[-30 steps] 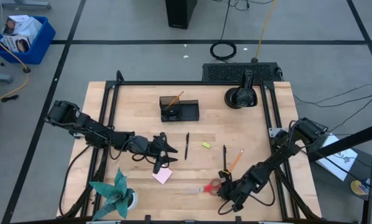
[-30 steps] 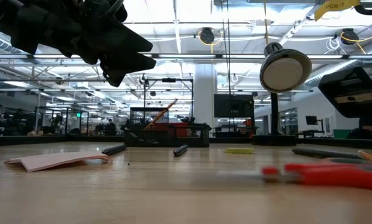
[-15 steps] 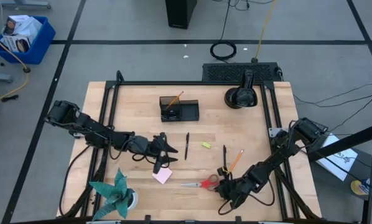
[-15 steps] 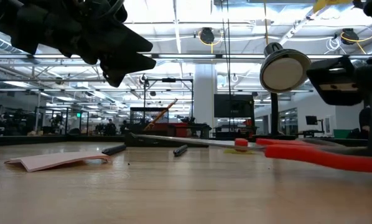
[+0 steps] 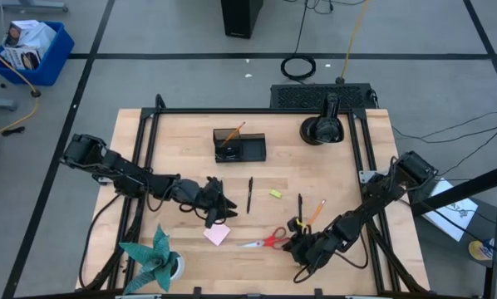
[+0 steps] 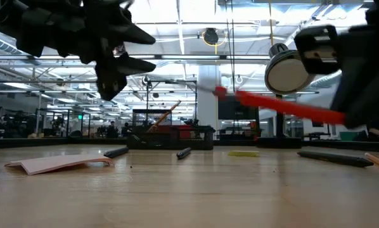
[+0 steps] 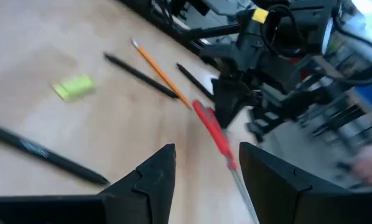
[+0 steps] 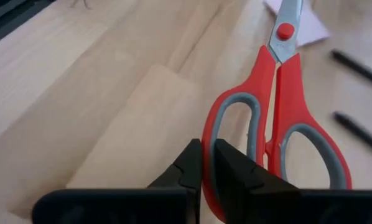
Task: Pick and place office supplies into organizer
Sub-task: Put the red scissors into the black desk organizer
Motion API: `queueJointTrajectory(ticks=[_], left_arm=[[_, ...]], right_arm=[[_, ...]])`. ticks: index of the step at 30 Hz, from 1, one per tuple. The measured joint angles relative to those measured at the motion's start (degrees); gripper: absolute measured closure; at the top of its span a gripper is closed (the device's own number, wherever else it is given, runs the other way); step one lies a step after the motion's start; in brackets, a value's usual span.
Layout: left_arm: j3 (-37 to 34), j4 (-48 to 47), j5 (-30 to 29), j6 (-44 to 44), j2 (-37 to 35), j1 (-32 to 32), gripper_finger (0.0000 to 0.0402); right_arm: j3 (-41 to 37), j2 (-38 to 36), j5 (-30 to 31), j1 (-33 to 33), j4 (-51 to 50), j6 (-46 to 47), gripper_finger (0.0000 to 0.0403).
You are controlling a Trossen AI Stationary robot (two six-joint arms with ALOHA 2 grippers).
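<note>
Scissors (image 5: 268, 242) clamped by one red handle loop in my right gripper (image 5: 296, 245), lifted off the table, blades pointing toward my half-open, empty left gripper (image 5: 219, 208); organizer (image 5: 239, 146) lies across the table, beyond the blades' side.

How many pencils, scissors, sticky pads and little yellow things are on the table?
Pencils: 2
Scissors: 1
Sticky pad: 1
Yellow bit: 1
Total: 5
</note>
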Motion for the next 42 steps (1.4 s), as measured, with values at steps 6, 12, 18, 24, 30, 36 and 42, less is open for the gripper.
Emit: queueJointTrajectory(ticks=[6,12,18,24,30,36,42], left_arm=[[0.0,0.26,3.56,-14.64,0.0,-0.04,0.022],[0.0,-2.77,7.92,-21.44,0.0,-0.08,0.022],[0.0,-5.62,8.38,-28.0,0.0,-0.96,0.022],[0.0,-5.5,9.06,-30.69,0.0,-2.09,0.022],[0.0,-5.57,8.48,-32.36,0.0,-2.53,0.022],[0.0,-5.55,8.09,-32.96,0.0,-2.91,0.022],[0.0,-5.66,7.74,-32.5,0.0,-3.93,0.022]], right_arm=[[0.08,-1.48,-0.23,-2.3,0.03,-4.0,0.0382],[0.09,-1.47,-0.44,-3.81,0.03,-6.49,0.038],[0.09,-1.45,-0.46,-4.43,0.03,-8.55,0.0381],[0.09,-1.45,-0.27,-5.12,0.74,-9.09,0.0381],[0.09,-1.45,-0.46,-6.54,4.03,-11.77,0.038],[0.09,-1.45,-1.56,-8.78,3.91,-12.56,0.0379],[0.09,-1.45,-3.15,-10.67,4.39,-13.03,0.038]])
